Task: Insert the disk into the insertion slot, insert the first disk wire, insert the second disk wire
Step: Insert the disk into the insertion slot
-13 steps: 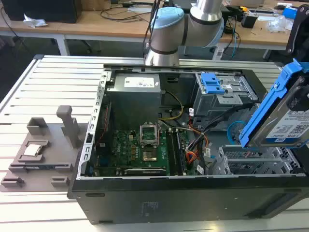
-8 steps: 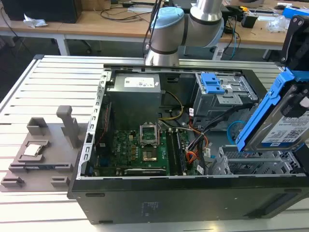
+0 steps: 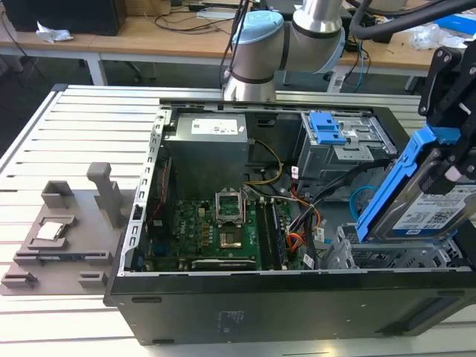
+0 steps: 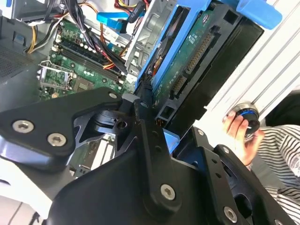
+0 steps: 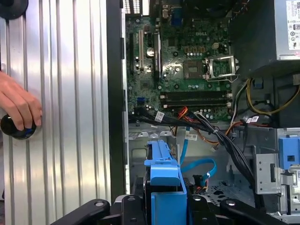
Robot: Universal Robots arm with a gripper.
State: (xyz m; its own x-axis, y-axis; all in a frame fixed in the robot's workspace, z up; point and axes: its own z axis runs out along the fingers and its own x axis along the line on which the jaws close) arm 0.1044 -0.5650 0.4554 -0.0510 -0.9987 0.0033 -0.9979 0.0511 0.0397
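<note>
one slatted metal table (image 3: 44, 149) carries an open computer case (image 3: 223, 312), and the case's dark near wall hides the floor along the lower edge of the exterior view. the arm (image 3: 260, 44) is cut off at the top of that frame. the gripper (image 3: 455, 167) runs past the exterior view's right edge, so part of its body is lost. the green motherboard (image 3: 216, 230) lies flat in the middle of the case. a bundle of cables (image 3: 327, 197) crosses right of it, and which connector each ends in is hard to make out. the insertion slot (image 3: 372, 256), a grey perforated cage at the lower right, is partly covered by the disk (image 3: 439, 212). the disk hangs tilted in its blue caddy directly over the cage, low end towards it. whether they touch cannot be told. the claw is clamped on the disk: in the first wrist view black fingers (image 5: 132, 206) sit on either side of the caddy. a hand (image 5: 18, 105) rests on the table outside the case, around a dark round knob (image 5: 16, 129).
</note>
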